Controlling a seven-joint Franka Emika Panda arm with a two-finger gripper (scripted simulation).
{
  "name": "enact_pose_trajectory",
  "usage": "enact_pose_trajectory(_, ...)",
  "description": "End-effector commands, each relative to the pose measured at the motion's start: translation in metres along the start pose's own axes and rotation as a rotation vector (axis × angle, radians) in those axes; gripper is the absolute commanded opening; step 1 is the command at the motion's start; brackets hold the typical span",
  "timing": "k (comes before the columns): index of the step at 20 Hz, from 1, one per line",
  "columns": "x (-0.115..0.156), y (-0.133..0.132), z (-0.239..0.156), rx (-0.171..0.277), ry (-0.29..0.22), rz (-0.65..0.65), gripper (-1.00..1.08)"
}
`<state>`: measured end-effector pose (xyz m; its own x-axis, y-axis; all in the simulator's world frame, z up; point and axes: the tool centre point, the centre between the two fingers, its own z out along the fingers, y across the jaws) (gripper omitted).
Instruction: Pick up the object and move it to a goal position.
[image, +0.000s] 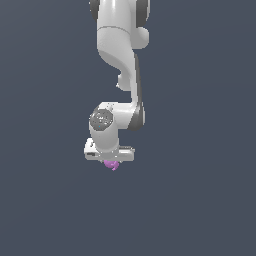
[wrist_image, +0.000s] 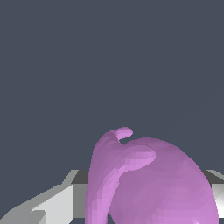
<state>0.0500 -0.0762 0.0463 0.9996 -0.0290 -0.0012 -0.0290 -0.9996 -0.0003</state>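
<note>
The object (image: 112, 164) is a tiny violet-pink blob with a curved fin, sitting directly under the white hand of my arm. My gripper (image: 111, 161) is closed around it, and the fingers are mostly hidden behind the hand in the exterior view. In the wrist view the object (wrist_image: 153, 183) fills the space between the two grey-white fingers (wrist_image: 54, 203), its fin curling outward from the hand. My gripper (wrist_image: 144, 216) is shut on the object.
The white arm (image: 120, 55) comes down from the upper edge of the exterior view. All around is a plain dark grey-blue surface (image: 200, 200) with no other objects or goal marker in view.
</note>
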Motion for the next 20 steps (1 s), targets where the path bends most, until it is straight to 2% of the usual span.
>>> enact_pose_trajectory(1,-0.003,0.006,-0.007,0.0,0.001,0.001,-1.0)
enact_pose_trajectory(20,-0.048,0.089,-0.115,0.0,0.001,0.001,-1.0)
